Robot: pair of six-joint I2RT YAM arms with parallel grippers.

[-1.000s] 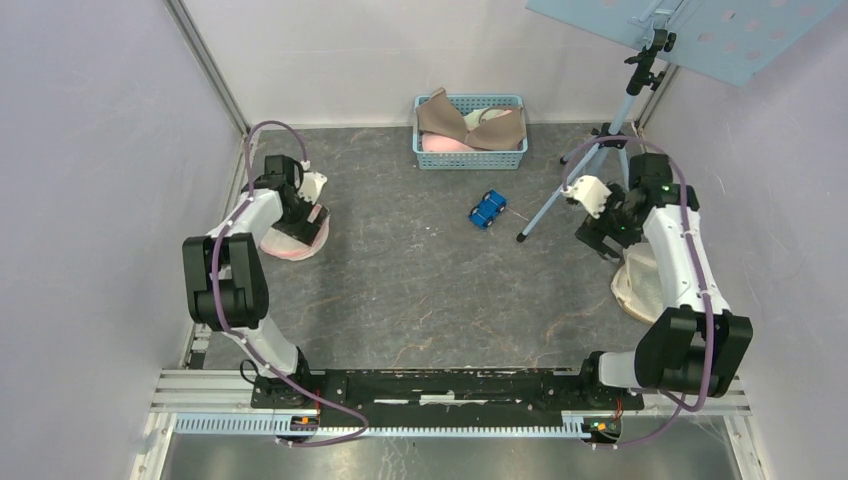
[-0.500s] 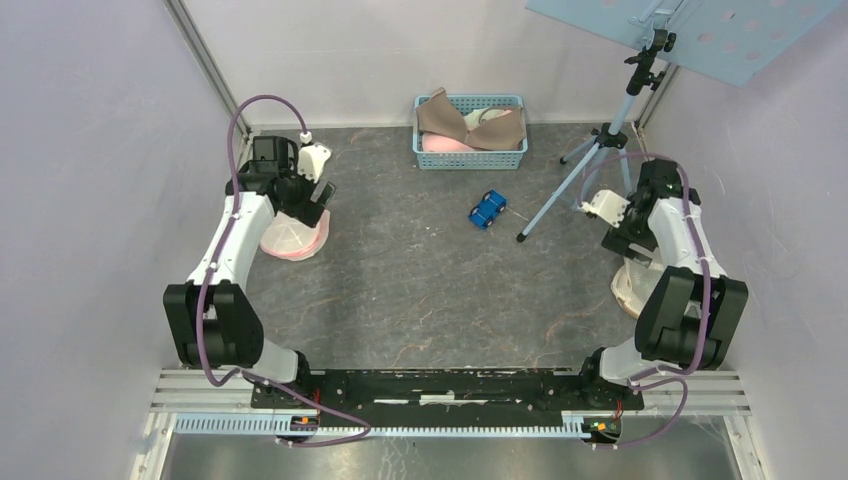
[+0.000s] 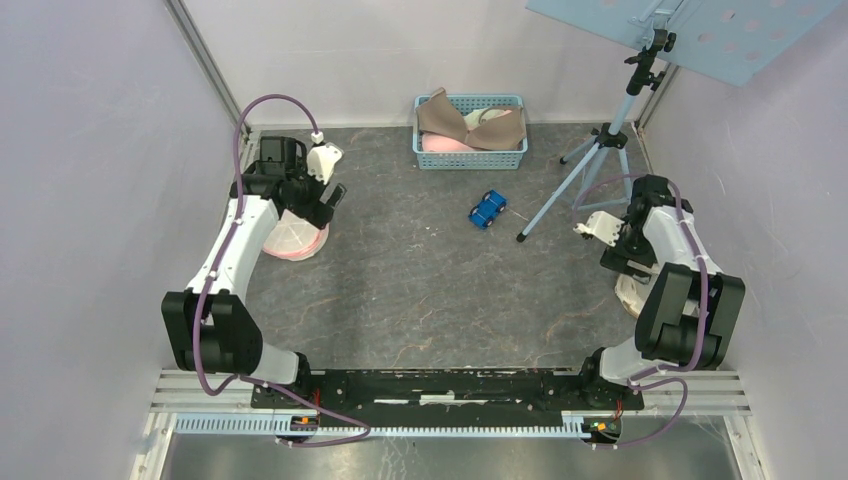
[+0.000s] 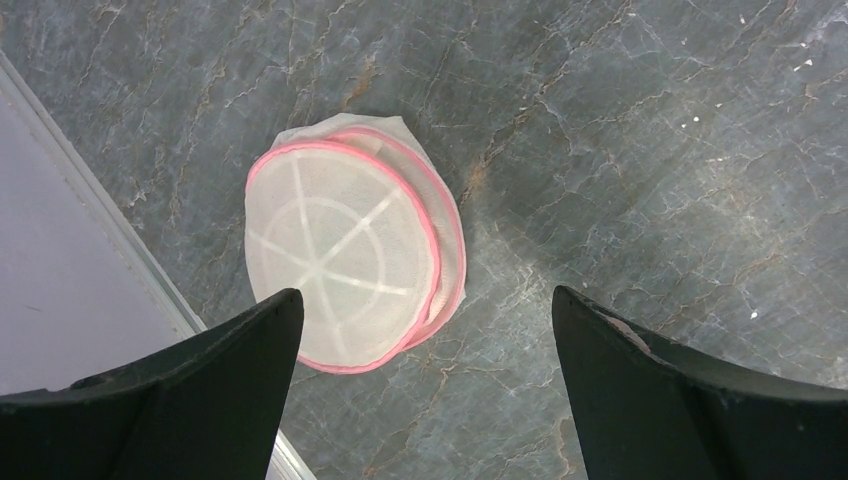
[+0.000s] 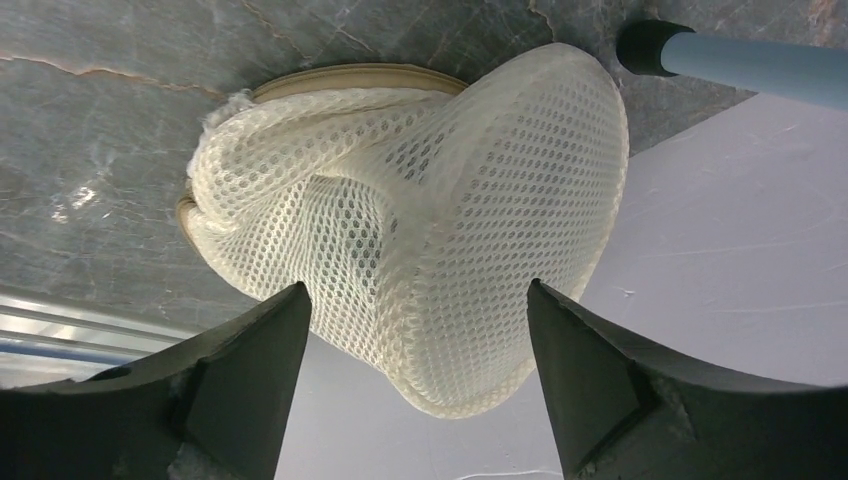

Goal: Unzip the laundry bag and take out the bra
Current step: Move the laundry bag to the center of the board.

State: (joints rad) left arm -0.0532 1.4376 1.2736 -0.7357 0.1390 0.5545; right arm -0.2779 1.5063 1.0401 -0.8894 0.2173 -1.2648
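The left end effector hangs wide open above the pink-rimmed laundry bag, holding nothing. A second ago it was down against that bag at the left edge of the tabletop. It has since lifted and drifted toward the top of the overhead frame. In its wrist view the bag lies flat and round below the spread fingers, apart from them and apparently closed.

The right end effector has meanwhile swung from beside the tripod down toward the cream mesh laundry bag at the right edge. Its jaws have drawn in a little but stand open, one to each side of the bag's raised mesh hump. Whether either finger touches the mesh I cannot tell.

So the work seems to be passing from the left bag to the right one, with a pinch on the cream mesh likely being set up. No zip pull shows in either wrist view, and no bra shows through either bag, so which bag holds it cannot be told. Both bags look zipped, so the task is probably at its start. The mesh is soft and slack, and a closing grip may gather cloth rather than the pull.

At the top centre a blue basket holds other bras, and a blue toy car sits just below it.
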